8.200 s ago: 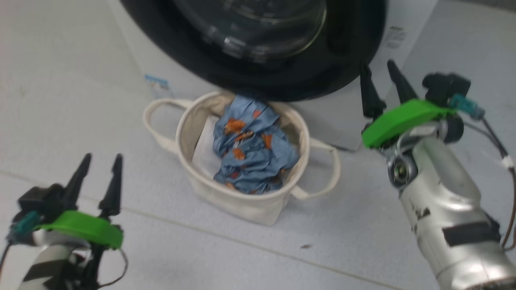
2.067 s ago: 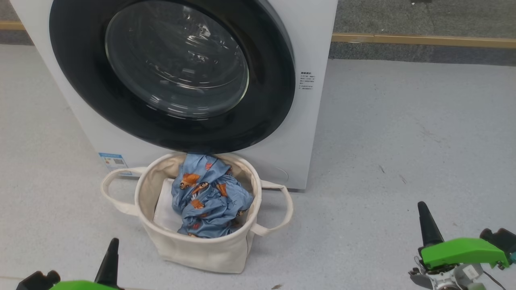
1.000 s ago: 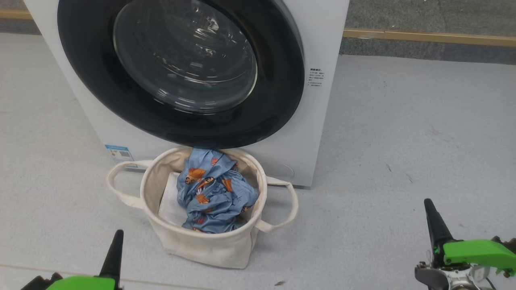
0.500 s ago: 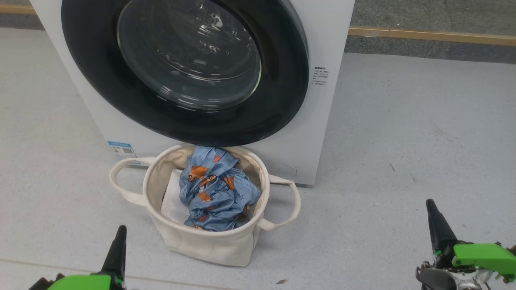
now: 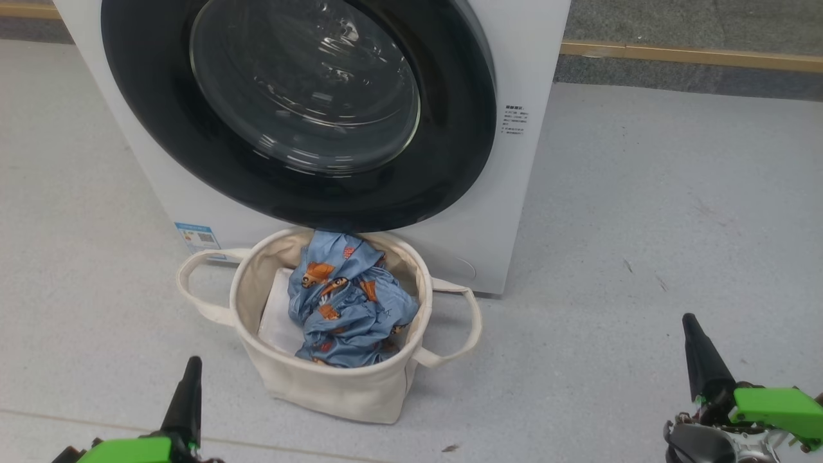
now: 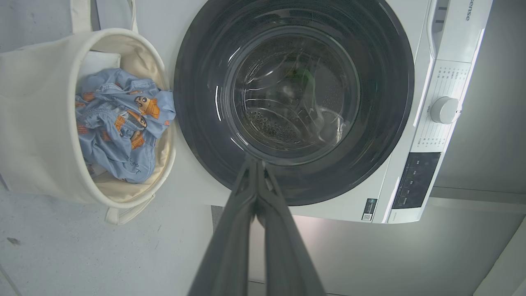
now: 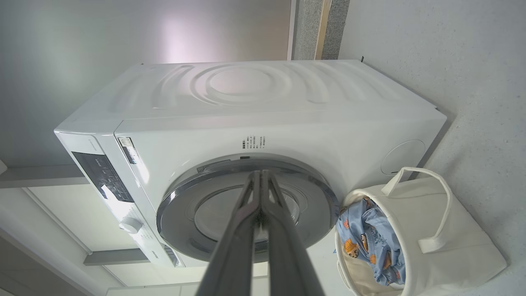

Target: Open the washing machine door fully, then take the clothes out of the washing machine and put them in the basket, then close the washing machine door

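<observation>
The white washing machine stands ahead, and its black-rimmed glass door lies flush against the front. Just before it sits the cream basket, holding the blue clothes with orange figures. My left gripper is at the bottom left, shut and empty. At the bottom right my right gripper is shut and empty too. Both stand well back from the machine. In the left wrist view the left gripper points at the door. In the right wrist view the right gripper points at the door, with the basket to its right.
A plain white sheet lies in the basket beside the clothes. Grey floor spreads to the right of the machine. A wall base with a wooden strip runs along the back. The machine's control panel and dial are in the left wrist view.
The whole head view has shifted a lot, so the machine and basket sit further left. Both grippers stay shut and low in the picture.
</observation>
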You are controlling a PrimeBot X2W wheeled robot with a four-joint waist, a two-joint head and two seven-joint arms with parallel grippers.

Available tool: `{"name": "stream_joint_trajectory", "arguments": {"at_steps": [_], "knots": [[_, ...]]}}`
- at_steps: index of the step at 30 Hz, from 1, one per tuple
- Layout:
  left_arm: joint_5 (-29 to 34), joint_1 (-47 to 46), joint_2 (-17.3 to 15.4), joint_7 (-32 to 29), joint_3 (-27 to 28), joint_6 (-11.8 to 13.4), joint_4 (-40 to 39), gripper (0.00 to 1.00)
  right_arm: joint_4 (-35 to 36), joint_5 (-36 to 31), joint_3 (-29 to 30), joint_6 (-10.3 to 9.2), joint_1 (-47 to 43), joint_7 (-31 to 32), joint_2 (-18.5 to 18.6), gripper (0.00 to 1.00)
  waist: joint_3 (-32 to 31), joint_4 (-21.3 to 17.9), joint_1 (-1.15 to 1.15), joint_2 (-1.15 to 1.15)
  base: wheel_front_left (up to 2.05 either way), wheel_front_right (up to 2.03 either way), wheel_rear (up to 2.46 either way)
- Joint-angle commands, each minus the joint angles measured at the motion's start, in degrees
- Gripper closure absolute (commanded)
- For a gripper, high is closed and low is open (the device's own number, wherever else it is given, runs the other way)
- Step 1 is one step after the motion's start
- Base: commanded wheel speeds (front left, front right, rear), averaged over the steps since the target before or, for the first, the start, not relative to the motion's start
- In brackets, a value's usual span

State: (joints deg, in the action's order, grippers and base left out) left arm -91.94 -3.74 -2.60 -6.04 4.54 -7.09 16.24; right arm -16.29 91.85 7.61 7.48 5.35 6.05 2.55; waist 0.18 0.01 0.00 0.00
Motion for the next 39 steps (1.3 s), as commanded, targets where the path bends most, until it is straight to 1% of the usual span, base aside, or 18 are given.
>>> {"name": "stream_joint_trajectory", "arguments": {"at_steps": [1,39], "knots": [[-0.2,-2.4,-0.3,-0.5,2.0,-0.4,-2.2,1.0,2.3,0.3,-1.1,0.01,0.8,0.5,0.3,1.0,0.0,0.0,0.0,0.0,0.0,0.0,0.0],[-0.2,-2.4,-0.3,-0.5,2.0,-0.4,-2.2,1.0,2.3,0.3,-1.1,0.01,0.8,0.4,0.3,1.0,0.0,0.0,0.0,0.0,0.0,0.0,0.0]]}}
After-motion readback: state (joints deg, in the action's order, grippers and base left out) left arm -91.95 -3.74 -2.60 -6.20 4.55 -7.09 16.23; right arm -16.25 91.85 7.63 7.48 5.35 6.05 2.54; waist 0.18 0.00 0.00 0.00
